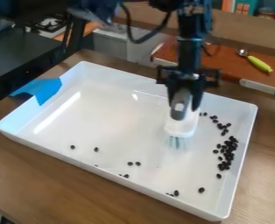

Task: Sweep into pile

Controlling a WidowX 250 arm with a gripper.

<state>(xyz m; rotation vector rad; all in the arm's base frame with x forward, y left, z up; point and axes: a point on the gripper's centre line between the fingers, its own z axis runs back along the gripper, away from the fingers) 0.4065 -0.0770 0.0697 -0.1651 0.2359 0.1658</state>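
My gripper [184, 89] hangs over the right half of the white tray [96, 170], shut on the grey and white handle of a brush [182, 122]. The brush's pale bristles point down at the tray floor. Right of it, along the tray's right side, lies a dense cluster of black beans [227, 153], with a looser line of them curving up toward the back. Several more beans are scattered near the front wall, among them a pair [134, 163] at the middle and a single bean [201, 190] at the front right.
Blue tape [39, 89] covers part of the tray's left rim. Behind the tray are an orange-brown board [227, 61] and a utensil with a yellow-green handle [259, 64]. A toy stove [49, 25] stands at the back left. The tray's walls rise around the brush.
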